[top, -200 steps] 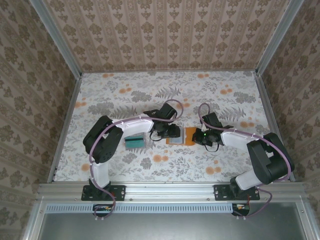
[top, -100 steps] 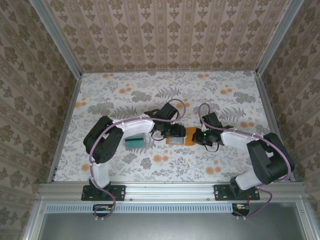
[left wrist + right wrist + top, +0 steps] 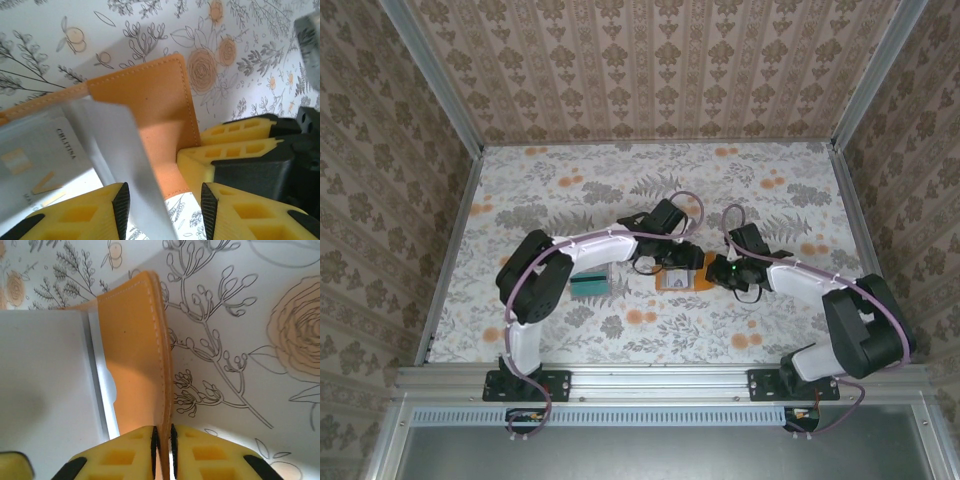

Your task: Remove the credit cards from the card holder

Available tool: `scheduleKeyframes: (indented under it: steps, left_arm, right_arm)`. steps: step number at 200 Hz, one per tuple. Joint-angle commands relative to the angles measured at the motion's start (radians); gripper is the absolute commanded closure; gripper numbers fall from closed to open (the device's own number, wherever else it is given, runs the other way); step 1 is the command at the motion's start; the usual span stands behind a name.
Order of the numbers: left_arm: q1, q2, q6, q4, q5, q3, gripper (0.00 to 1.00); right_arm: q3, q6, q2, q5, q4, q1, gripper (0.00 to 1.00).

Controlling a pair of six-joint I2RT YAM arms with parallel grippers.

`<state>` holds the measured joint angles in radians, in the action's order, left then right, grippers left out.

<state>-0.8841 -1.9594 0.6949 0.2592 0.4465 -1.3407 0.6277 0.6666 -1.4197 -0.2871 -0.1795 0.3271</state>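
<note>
From above, the left claw [image 3: 672, 262] and the right claw [image 3: 719, 272] were close together over the flowery counter [image 3: 570, 200]. The orange card holder [image 3: 702, 281] lay open right between them. Some teal credit cards [image 3: 587, 285] lay on the counter, well off to the left of the left claw.

In the left wrist view, the left claw was open, with its fingers apart. A thin grey flap [image 3: 117, 145] ran in between them, with a gap on one side. A pale card [image 3: 45, 160] with letters sat just beside the flap.

In the right wrist view, the right claw was nearly closed, pinching the card holder's orange edge
</note>
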Motion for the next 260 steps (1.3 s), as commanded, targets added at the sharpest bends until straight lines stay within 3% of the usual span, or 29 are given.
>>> scheduleKeyframes:
  steps: [1,78,132,172,260]
  left_arm:
    - [-0.002,-0.018,-0.026,-0.009,0.041,-0.026,0.55]
    - [0.040,0.070,-0.010,-0.005,-0.021,0.056,0.58]
    - [0.084,0.131,0.001,0.039,-0.126,0.145,0.80]
    - [0.083,0.091,0.015,0.092,-0.167,0.145,0.94]
    - [0.077,0.038,0.023,0.108,-0.184,0.138,0.93]
  right_arm:
    - [0.026,-0.009,0.022,0.024,-0.057,-0.013,0.78]
    - [0.063,-0.026,0.116,0.060,-0.133,-0.031,0.66]
    - [0.149,-0.061,0.144,0.021,-0.159,-0.023,0.70]
    - [0.216,-0.071,0.061,-0.106,-0.110,0.015,0.76]
    - [0.231,-0.042,-0.162,-0.202,-0.025,0.053,0.76]
